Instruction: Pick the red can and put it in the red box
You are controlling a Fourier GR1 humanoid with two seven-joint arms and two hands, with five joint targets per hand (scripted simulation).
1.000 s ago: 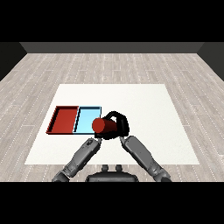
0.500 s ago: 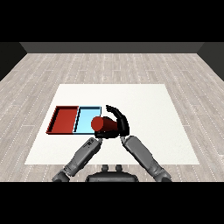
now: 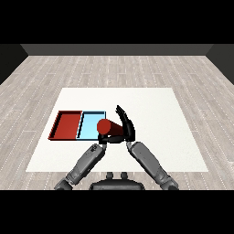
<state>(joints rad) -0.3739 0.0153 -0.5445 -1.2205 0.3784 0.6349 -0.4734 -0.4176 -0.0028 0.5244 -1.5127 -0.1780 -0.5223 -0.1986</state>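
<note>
Can (image 3: 109,127), red, sits curled in my left hand (image 3: 126,128) over the light blue tray's (image 3: 89,123) near corner. I should carry it further left, clear of the divider, and lower it inside the red tray (image 3: 58,123). My left hand (image 3: 101,140) is mostly hidden.

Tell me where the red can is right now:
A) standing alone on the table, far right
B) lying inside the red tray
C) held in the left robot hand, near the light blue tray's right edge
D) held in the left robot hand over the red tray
C: the red can sits in the curled left robot hand, at the right edge of the light blue tray, not in the red tray.
</note>
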